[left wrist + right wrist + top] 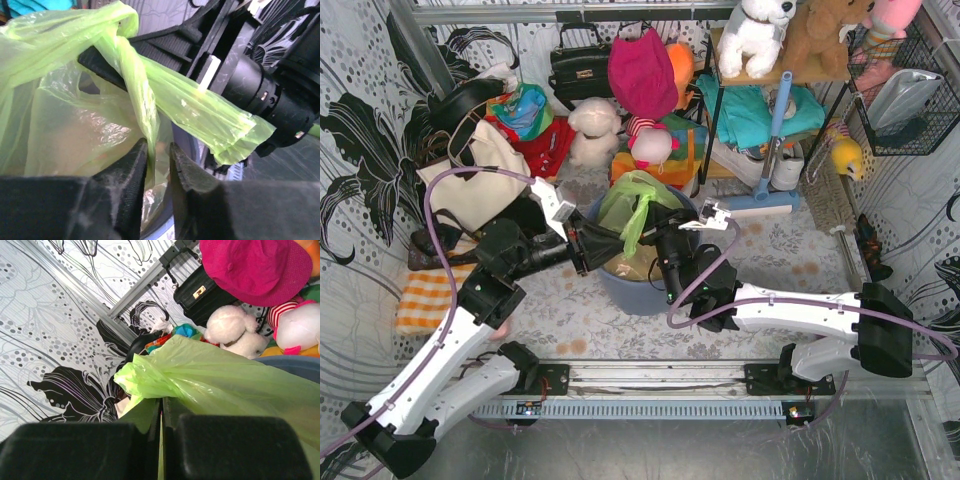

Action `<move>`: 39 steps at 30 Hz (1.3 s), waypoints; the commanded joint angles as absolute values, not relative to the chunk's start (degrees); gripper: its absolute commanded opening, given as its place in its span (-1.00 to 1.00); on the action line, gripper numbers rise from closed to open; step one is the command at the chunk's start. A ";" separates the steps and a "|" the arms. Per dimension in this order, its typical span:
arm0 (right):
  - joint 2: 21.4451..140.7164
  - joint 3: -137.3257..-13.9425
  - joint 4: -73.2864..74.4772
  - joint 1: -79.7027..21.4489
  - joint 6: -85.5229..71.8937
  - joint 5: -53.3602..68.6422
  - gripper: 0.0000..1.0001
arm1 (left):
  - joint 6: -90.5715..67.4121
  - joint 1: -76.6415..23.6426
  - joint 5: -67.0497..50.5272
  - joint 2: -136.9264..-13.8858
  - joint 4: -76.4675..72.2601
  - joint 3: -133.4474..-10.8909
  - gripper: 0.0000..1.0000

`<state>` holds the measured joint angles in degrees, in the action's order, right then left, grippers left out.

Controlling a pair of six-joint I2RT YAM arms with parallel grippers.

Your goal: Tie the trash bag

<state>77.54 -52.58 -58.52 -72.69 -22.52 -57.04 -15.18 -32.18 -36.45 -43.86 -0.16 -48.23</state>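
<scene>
Thin translucent light-green plastic trash bag sits in round blue bin. Above bin, left gripper is partly open and right gripper pinches bag film.

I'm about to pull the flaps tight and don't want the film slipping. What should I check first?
1. One flap of the thin translucent light-green plastic trash bag pinched in the left gripper: not ok, it is partly open.
2. Other flap pinched in the right gripper: ok.
3. Flaps crossed over each other: ok.
4. Crossing cinched down: not ok, it is loose.
5. Bag seated in the round blue plastic bin: ok.
6. Film free of tears: cannot tell.
</scene>
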 commanded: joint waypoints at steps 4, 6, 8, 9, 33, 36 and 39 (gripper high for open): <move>77.44 -51.77 -63.45 -72.95 -20.60 -57.08 -1.00 | -4.80 -32.10 -23.69 -43.96 7.50 -57.75 -0.07; 77.37 -51.85 -63.05 -72.95 -20.90 -57.06 -1.00 | -3.40 -32.05 -18.82 -43.83 6.80 -59.25 0.01; 77.28 -51.86 -62.86 -72.95 -21.00 -56.87 -1.00 | -2.04 -32.03 -15.66 -43.66 5.81 -60.04 0.11; 77.18 -51.93 -62.73 -72.95 -21.07 -56.79 -1.00 | -1.39 -32.04 -14.27 -43.64 5.11 -60.23 0.15; 76.54 -52.65 -57.24 -72.95 -23.83 -55.59 -1.00 | 13.97 -31.66 -22.23 -60.03 -5.45 -62.74 0.48; 76.57 -52.73 -57.05 -72.95 -23.99 -55.56 -1.00 | 14.50 -31.64 -22.42 -61.07 -5.44 -63.14 0.19; 76.64 -52.73 -56.87 -73.00 -24.18 -55.55 -1.00 | 14.87 -31.63 -22.51 -61.65 -4.59 -63.37 -0.07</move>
<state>77.32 -52.21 -56.77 -72.69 -23.09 -56.18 13.10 -31.75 -21.04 -61.49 -1.04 -60.99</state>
